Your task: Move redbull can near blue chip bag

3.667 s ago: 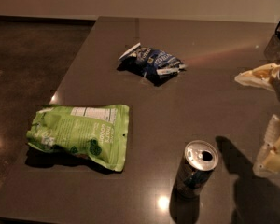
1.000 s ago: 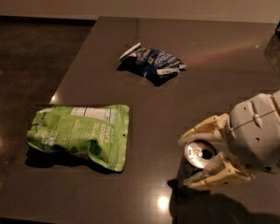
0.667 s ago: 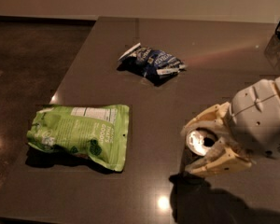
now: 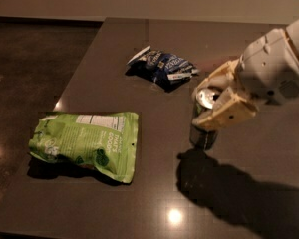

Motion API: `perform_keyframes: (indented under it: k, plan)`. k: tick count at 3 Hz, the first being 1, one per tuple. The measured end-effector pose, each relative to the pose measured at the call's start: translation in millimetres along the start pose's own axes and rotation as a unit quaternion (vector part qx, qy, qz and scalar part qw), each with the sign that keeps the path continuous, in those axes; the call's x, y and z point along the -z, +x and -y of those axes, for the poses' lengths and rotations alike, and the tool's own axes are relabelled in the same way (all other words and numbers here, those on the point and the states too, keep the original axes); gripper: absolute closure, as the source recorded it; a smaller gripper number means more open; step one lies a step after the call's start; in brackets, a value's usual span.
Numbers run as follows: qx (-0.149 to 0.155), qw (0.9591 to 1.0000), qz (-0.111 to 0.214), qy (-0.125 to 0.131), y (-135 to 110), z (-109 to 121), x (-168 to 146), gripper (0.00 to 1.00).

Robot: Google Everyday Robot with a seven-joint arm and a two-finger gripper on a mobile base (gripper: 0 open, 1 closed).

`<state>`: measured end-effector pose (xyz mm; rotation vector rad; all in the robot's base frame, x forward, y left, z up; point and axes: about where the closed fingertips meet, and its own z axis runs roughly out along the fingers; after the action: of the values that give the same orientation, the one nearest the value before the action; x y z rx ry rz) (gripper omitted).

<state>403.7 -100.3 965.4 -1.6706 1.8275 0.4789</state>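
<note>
**Spotter:** What have you got, left to right?

**Me:** Far left, a large green bag (image 4: 87,143) lies flat near the left edge of the table (image 4: 139,203). It is not part of my job and is well apart from everything else. Toward the back of the middle is the blue chip bag (image 4: 162,66), crumpled, with white edges showing. Just right of it and slightly nearer me is the redbull can (image 4: 203,133), upright or close to it. The gripper (image 4: 212,97) is clamped on the can's upper part, with its tan fingers (image 4: 229,112) pressed to either side just below the silver top.

**Spotter:** Is the can on the table?

**Me:** I judge it is lifted slightly, since a dark shadow (image 4: 204,168) sits below it, but I can't be sure from here.

**Spotter:** What worries you?

**Me:** First, the hold. I'm pinching high on a slim, smooth can, so a quick move could let it swing or slide out. Second, the bag. It's already near, and if I push further left the can or the leading finger could shove or catch the foil, so the bag moves too. Third, the release. If I set the base on the bag's edge, or let go before it's flat on the table, the can tips and rolls.
</note>
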Motion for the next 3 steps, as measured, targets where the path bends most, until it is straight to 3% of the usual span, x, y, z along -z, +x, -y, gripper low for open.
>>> perform_keyframes:
  k: [2, 3]
  plan:
    - [-0.053, 0.9978, 0.018, 0.035, -13.9, 96.4, -16.4, 1.0]
    - [-0.074, 0.9961, 0.024, 0.042, -17.2, 130.6, -35.0, 1.0]
